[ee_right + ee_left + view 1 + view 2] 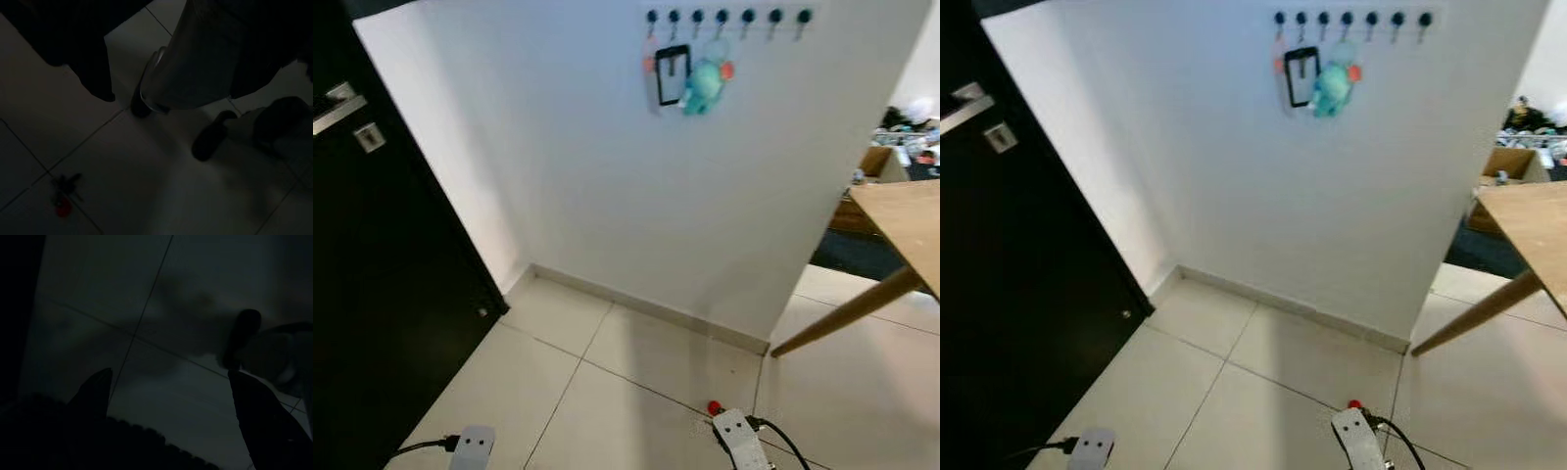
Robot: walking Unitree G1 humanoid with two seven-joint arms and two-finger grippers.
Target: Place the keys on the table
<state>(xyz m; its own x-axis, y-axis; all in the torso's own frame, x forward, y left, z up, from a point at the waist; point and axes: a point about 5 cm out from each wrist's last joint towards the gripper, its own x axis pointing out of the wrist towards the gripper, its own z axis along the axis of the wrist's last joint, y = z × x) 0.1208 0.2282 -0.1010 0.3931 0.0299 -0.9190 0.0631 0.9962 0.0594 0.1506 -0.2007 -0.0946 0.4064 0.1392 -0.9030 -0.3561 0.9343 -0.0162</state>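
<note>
Two silver arms were moving: left gripper [166,396] spread wide, right gripper [171,83] likewise apart, both empty. The red-tagged bunch of dark keys [62,193] lay on the pale tiled floor [636,372], well apart from the light wooden table [906,220].

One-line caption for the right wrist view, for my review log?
Dim view down at the tiled floor, where the keys with a red tag lie, the right hand hanging above, open.
</note>
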